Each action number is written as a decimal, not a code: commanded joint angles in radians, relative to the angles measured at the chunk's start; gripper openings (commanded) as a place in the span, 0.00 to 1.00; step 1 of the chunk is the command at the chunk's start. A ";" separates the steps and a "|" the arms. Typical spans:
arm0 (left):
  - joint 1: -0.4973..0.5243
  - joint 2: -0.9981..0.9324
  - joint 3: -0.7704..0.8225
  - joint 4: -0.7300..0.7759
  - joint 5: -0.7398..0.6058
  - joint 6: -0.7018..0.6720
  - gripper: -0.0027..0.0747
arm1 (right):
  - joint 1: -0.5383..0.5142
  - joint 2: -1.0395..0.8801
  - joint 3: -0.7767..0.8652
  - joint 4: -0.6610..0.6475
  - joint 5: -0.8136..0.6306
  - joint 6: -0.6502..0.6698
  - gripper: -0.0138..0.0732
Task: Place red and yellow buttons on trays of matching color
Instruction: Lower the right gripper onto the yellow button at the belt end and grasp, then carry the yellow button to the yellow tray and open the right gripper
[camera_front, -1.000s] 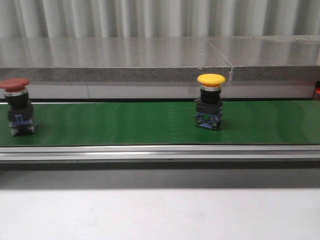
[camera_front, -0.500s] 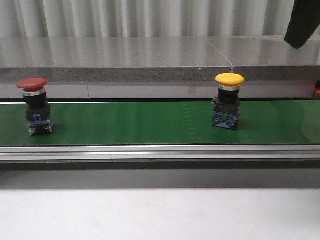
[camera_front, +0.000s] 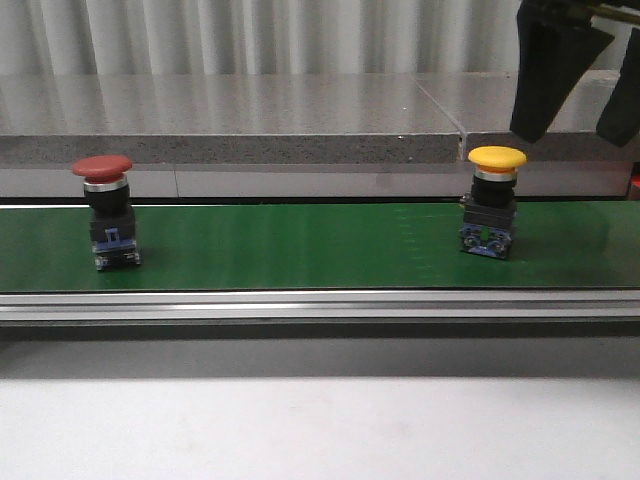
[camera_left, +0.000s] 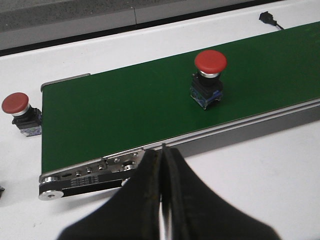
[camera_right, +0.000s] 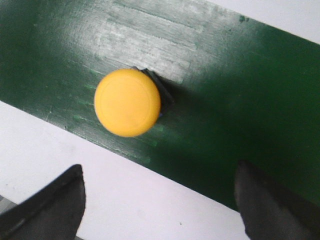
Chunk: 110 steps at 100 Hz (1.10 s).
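Currently, the yellow button (camera_front: 497, 203) stands upright on the green conveyor belt (camera_front: 300, 250), toward the belt's right end, and the red button (camera_front: 107, 212) stands upright on the same belt toward its left end. The right gripper (camera_front: 580, 85) hangs above the yellow button without touching it, its two dark fingers spread wide apart; the upper frame edge cuts off its body, and the right wrist view shows only the fingertips (camera_right: 55, 202). The left gripper (camera_left: 162, 200) sits off the belt's near edge with its fingers pressed together on nothing. A second red button (camera_left: 20, 107) rests on the white table (camera_left: 260, 175) beyond the belt's end. Neither tray shows in any view.
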 joint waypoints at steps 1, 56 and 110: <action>-0.009 0.006 -0.029 -0.016 -0.064 0.001 0.01 | -0.003 -0.006 -0.033 0.018 -0.030 -0.011 0.85; -0.009 0.006 -0.029 -0.016 -0.064 0.001 0.01 | -0.004 0.082 -0.033 0.004 -0.160 -0.038 0.41; -0.009 0.006 -0.029 -0.016 -0.064 0.001 0.01 | -0.062 -0.042 -0.031 -0.133 -0.164 0.143 0.27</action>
